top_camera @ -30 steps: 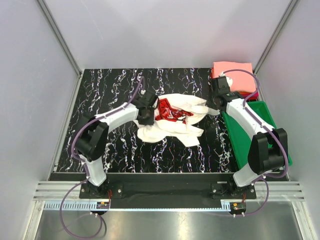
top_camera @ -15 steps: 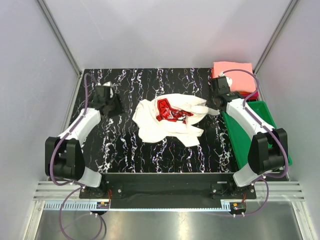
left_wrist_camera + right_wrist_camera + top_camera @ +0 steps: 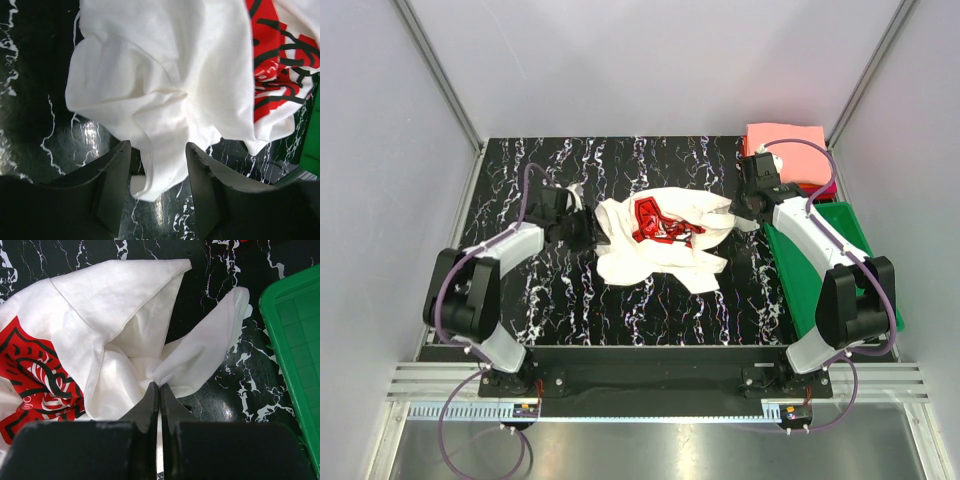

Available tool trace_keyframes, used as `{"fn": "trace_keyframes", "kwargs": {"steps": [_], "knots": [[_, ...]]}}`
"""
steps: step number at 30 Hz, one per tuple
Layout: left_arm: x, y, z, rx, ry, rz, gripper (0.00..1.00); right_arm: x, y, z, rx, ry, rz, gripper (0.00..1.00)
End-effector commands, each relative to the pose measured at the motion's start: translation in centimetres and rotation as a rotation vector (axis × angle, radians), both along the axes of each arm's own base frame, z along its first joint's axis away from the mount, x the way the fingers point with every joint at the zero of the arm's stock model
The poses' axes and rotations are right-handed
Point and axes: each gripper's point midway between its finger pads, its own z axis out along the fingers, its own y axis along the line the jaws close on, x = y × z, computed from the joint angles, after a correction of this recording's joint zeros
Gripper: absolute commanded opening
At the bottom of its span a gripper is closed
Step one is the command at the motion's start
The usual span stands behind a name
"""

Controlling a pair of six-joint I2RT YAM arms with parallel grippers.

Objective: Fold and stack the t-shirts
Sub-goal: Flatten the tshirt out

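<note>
— Three grey walls (image 3: 410, 120) enclose a black marbled table (image 3: 520, 170); where's the cream t-shirt (image 3: 655, 260)?
— Crumpled just left of the green tray (image 3: 840, 225). The right wrist view shows the right gripper (image 3: 158, 387) pinching a fold. The left wrist view shows the left gripper (image 3: 159, 160) parted, hem between its fingers.

A black table (image 3: 670, 165) veined with white marbling formed the work surface, glossy enough to catch glare. Plain pale grey walls (image 3: 650, 60) closed the left, far and right sides, with aluminium posts (image 3: 439, 75) at the far corners. Ribbed rails (image 3: 430, 382) and a shiny metal sheet (image 3: 650, 450) lay nearest.
</note>
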Motion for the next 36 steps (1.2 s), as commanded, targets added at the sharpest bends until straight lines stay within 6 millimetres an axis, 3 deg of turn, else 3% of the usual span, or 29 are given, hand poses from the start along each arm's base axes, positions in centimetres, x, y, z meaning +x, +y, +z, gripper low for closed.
{"fn": "trace_keyframes", "kwargs": {"steps": [1, 6, 9, 10, 12, 13, 14, 17, 21, 24, 25, 26, 27, 29, 30, 31, 36], "knots": [[0.8, -1.7, -0.7, -0.04, 0.004, -0.057, 0.52, 0.2, 0.2, 1.9, 0.008, -0.045, 0.016, 0.0], [-0.1, -2.6, -1.3, -0.022, 0.03, -0.065, 0.52, 0.3, 0.0, 2.4, -0.002, -0.059, 0.02, 0.0], [-0.3, -2.7, 0.2, -0.041, 0.007, -0.063, 0.37, 0.3, 0.0, 2.6, -0.001, -0.065, 0.019, 0.0], [-0.2, -2.4, 0.5, -0.027, -0.005, -0.041, 0.23, 0.3, 0.0, 2.5, -0.003, -0.06, 0.019, 0.0], [-0.6, -1.3, 1.8, 0.015, -0.017, 0.003, 0.1, 0.3, -0.2, 2.3, -0.014, -0.057, 0.019, 0.0], [-0.1, 0.2, 2.0, 0.085, -0.033, 0.06, 0.05, 0.2, -0.2, 2.1, -0.02, -0.054, 0.019, 0.0], [-1.0, 1.4, 2.3, 0.139, -0.016, 0.088, 0.0, 0.3, -0.4, 2.0, -0.026, -0.052, 0.012, 0.0], [-2.1, 5.0, 2.6, 0.276, -0.036, 0.206, 0.0, 0.1, -1.6, 1.6, -0.075, -0.038, -0.033, 0.0], [-5.0, 8.4, 0.1, 0.332, 0.009, 0.324, 0.0, 0.1, -2.1, 2.0, -0.095, -0.046, -0.051, 0.0], [-4.8, 6.8, 0.2, 0.229, -0.054, 0.26, 0.0, 0.5, -1.4, 2.3, -0.068, -0.05, -0.028, 0.0], [-5.0, 4.5, 0.8, 0.125, -0.064, 0.177, 0.04, 0.5, -1.2, 2.2, -0.061, -0.048, -0.022, 0.0], [-4.0, 3.4, 1.8, 0.063, -0.122, 0.148, 0.1, 0.6, -1.0, 2.4, -0.054, -0.049, -0.014, 0.0], [-4.0, 2.6, 1.9, 0.026, -0.124, 0.126, 0.26, 0.6, -0.9, 2.4, -0.05, -0.05, -0.013, 0.0], [-3.4, 1.6, 1.9, -0.025, -0.12, 0.101, 0.36, 0.4, -0.9, 2.6, -0.048, -0.054, -0.006, 0.0], [-3.2, 1.1, 2.2, -0.046, -0.125, 0.081, 0.49, 0.4, -0.9, 2.6, -0.047, -0.055, -0.006, 0.0], [-2.7, 0.7, 1.9, -0.058, -0.126, 0.07, 0.55, 0.2, -1.0, 2.9, -0.048, -0.061, -0.006, 0.0], [-2.0, -0.7, 1.0, -0.118, -0.099, 0.036, 0.58, -0.1, -1.1, 2.9, -0.054, -0.062, -0.004, 0.0]]}}
